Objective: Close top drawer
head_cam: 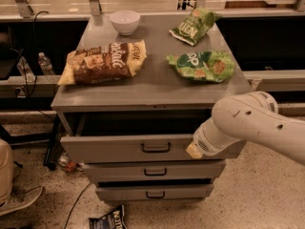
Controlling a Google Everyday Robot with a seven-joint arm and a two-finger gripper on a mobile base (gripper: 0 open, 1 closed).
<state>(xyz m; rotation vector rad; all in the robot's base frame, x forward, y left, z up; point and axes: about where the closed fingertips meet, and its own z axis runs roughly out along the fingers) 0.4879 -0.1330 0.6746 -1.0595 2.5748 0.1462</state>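
Note:
The top drawer is a wide grey drawer with a small black loop handle centred on its front. It stands a short way out of the grey cabinet, with a dark gap showing behind its front. My white arm reaches in from the right. My gripper is at the right part of the drawer front, against it, to the right of the handle.
Two shallower grey drawers sit below. On the cabinet top lie a white bowl, a brown chip bag and two green bags. A dark bag lies on the floor in front.

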